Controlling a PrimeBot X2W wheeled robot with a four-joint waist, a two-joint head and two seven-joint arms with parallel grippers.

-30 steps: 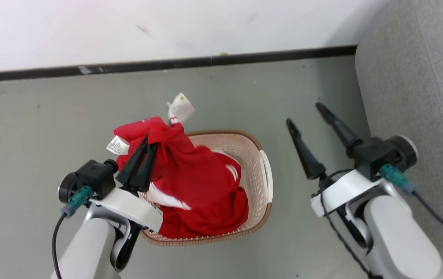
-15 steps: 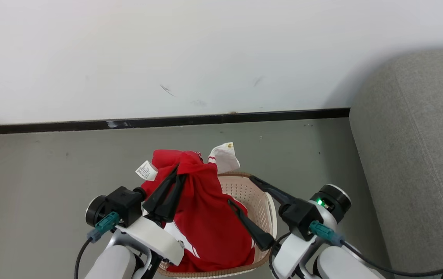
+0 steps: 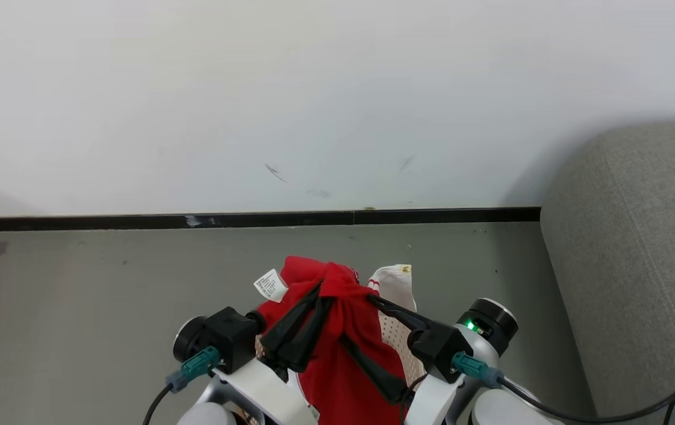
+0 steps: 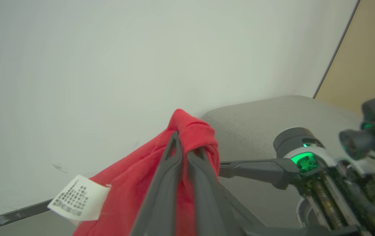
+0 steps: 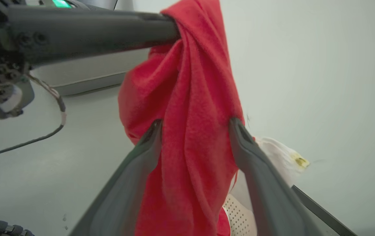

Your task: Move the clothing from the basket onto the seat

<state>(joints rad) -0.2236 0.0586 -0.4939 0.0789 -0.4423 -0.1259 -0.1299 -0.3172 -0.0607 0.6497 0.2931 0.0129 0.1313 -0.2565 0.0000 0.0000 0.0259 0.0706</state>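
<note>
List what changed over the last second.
The open right gripper swung in from near the sofa to straddle the clothing, without closing. The left gripper stayed shut on the clothing, lifting it further out of the basket. The head view also tilted up.

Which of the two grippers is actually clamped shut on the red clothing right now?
The left gripper: its fingers are pinched together on the clothing. The right gripper is open, with one finger on each side of the hanging fabric.

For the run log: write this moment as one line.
left gripper: shut on clothing | clothing: hanging over basket | right gripper: open, astride clothing | seat: not yet reached
</note>
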